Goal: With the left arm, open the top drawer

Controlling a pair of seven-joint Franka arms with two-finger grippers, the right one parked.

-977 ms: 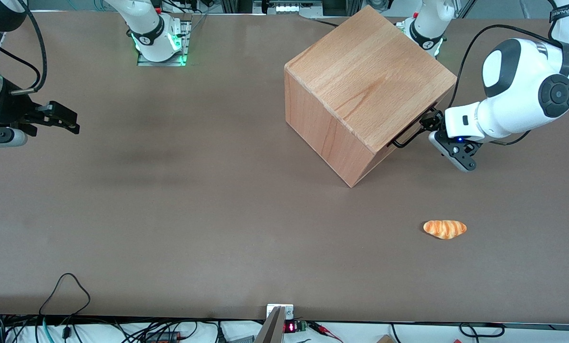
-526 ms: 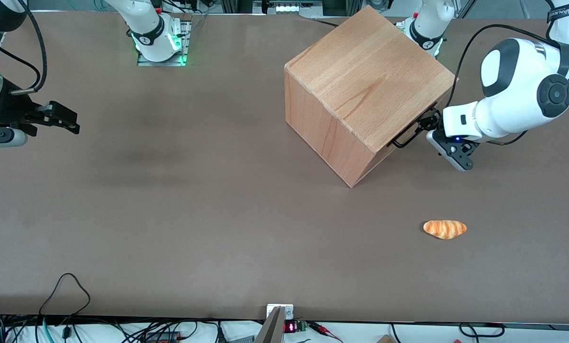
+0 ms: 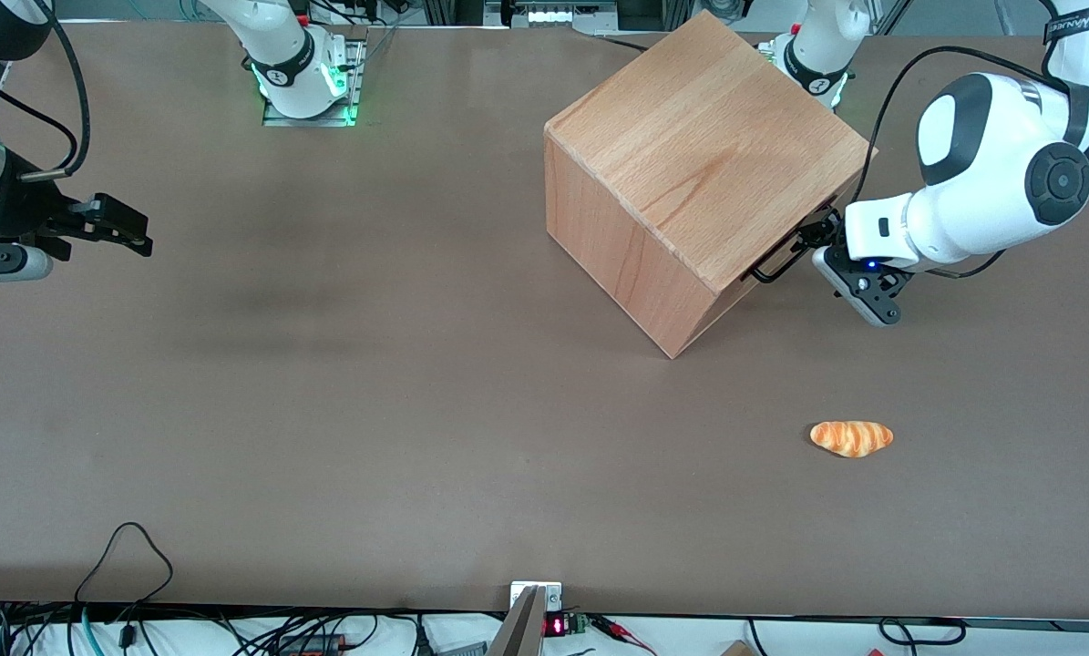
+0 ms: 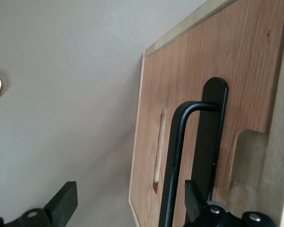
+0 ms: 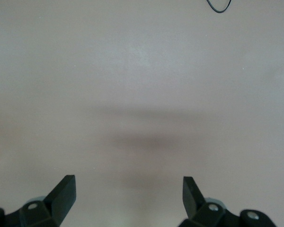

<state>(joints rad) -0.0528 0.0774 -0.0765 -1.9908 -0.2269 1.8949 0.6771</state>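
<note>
Left wrist view shows the gripper (image 4: 128, 203) with its fingers (image 4: 64, 201) spread wide and nothing between the pads yet — the black bar handle (image 4: 173, 161) of the top drawer (image 4: 246, 71) runs into the gap close to one finger, with a lot of bare space toward the other. From the front, the left arm (image 3: 991, 191) reaches in from above at the working arm's end of the table, its gripper (image 3: 822, 246) right at the handle (image 3: 776, 260) on the face of the wooden cabinet (image 3: 699, 173), which sits turned at an angle on the table (image 3: 325, 410). The drawer looks shut, or nearly so.

The main risk, as I judge it, is the off-centre line-up: if the fingers close from here, the near one meets the bar first and may nudge it sideways, or the grip may land shallow and slip off once the pull begins. A second risk comes from the cabinet's skew — a pull not aligned with the drawer's own slide direction could bind the drawer or drag the whole cabinet across the table instead of opening it. The bread roll (image 3: 851, 437) lies nearer the front camera, well apart, and seems out of harm's way
</note>
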